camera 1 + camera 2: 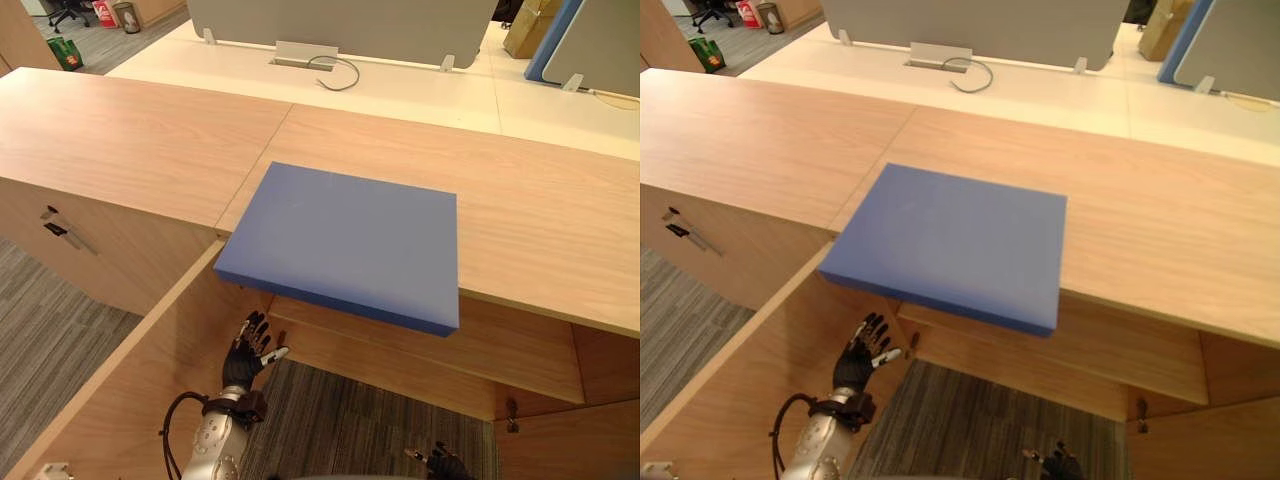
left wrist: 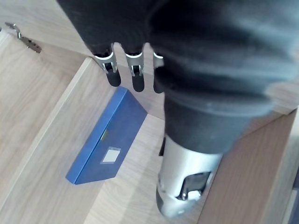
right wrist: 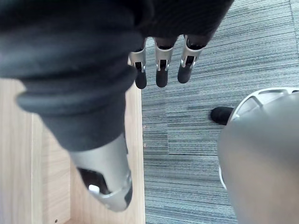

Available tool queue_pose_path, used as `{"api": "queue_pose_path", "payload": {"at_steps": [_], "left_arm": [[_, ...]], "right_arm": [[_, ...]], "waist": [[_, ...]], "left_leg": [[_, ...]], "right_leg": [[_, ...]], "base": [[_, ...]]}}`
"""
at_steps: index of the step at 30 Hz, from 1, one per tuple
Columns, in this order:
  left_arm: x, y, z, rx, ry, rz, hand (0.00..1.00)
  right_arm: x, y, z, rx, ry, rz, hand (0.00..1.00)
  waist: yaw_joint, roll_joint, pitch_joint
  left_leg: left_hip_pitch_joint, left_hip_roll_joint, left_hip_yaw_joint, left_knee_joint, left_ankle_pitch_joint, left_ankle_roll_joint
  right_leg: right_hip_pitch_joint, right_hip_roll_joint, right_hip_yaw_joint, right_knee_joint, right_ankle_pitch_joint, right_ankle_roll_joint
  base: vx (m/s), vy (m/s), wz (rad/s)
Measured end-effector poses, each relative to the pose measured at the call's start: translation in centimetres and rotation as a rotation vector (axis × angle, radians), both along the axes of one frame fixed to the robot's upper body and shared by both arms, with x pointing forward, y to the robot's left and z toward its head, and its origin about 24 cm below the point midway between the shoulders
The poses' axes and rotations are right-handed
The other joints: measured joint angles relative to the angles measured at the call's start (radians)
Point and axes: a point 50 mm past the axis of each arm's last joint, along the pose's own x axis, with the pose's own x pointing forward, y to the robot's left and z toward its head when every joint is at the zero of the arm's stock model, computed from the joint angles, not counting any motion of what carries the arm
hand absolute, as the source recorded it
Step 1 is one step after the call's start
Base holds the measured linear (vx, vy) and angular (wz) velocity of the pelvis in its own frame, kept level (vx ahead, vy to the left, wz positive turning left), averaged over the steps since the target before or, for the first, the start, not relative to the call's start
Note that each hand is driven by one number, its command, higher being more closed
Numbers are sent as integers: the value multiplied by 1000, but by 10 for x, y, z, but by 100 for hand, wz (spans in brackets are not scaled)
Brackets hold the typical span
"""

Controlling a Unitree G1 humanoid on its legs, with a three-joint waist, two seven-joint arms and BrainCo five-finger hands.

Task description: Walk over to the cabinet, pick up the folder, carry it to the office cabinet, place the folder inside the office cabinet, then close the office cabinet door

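Observation:
A flat blue folder (image 1: 345, 240) lies on the wooden cabinet top (image 1: 130, 140), its near edge jutting out over the open compartment. In the left wrist view the folder (image 2: 105, 144) shows its spine and a white label. My left hand (image 1: 245, 362) hangs below the folder's near left corner, beside the swung-out cabinet door (image 1: 120, 390). Its fingers (image 2: 135, 77) are straight and hold nothing. My right hand (image 1: 440, 462) is low at the bottom edge, over the carpet, with its fingers (image 3: 161, 70) straight and empty.
Under the folder an inner shelf (image 1: 420, 345) runs across the open cabinet. A second door (image 1: 570, 440) stands at the lower right. The neighbouring cabinet front has a key (image 1: 55, 225). Behind lies a white desk (image 1: 420, 90) with a grey partition and a cable.

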Motion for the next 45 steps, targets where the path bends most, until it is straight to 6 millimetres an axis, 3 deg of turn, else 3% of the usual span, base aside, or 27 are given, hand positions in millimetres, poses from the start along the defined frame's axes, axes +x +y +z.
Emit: {"api": "queue_pose_path", "payload": {"at_steps": [5, 15, 21, 29, 33, 40, 45], "left_arm": [[2, -1, 17, 96, -74, 9, 0], [-16, 3, 10, 52, 2, 26, 0], [-19, 5, 23, 105, -40, 52, 0], [-18, 14, 75, 387, -248, 341, 0], [-10, -1, 109, 601, -447, 408, 0], [-2, -30, 163, 819, -879, 444, 0], [1, -44, 173, 995, -1089, 362, 0]], "right_arm": [[1, 4, 0, 2, 3, 31, 0], [8, 23, -3, 35, 20, 80, 0], [10, 26, -3, 39, 24, 104, 0], [9, 33, -6, 12, 60, 170, 0], [9, 33, -6, -23, 55, 208, 0], [12, 35, -5, -48, 35, 282, 0], [10, 35, -5, -41, 27, 285, 0]], "waist": [[8, -1, -20], [28, -20, -24], [34, -33, -20], [56, -54, -15], [61, -54, -16], [57, -54, -30], [53, -54, -41]], "left_leg": [[-14, -1, -26, 0, 0, 0], [-15, -13, -55, -66, 35, 31], [-15, -35, -80, -112, 82, 42], [-52, -45, -127, -122, 112, 47], [-52, -40, -131, -121, 117, 43], [-45, -38, -95, -119, 115, 41], [-30, -33, -57, -100, 96, 39]], "right_leg": [[-1, 2, -3, -3, 0, 0], [-6, 5, -18, -25, 16, 13], [-13, -10, -25, -30, 22, 23], [-32, -17, -32, -27, 25, 27], [-30, -9, -31, -27, 25, 27], [-38, -8, -1, -28, 25, 27], [-38, -9, 33, -30, 28, 25]], "base": [[-36, 5, 12], [-89, 21, 10], [-85, 22, 11], [-83, 8, 14], [-29, -4, 3], [-13, 7, -11], [-3, 20, -20]]}}
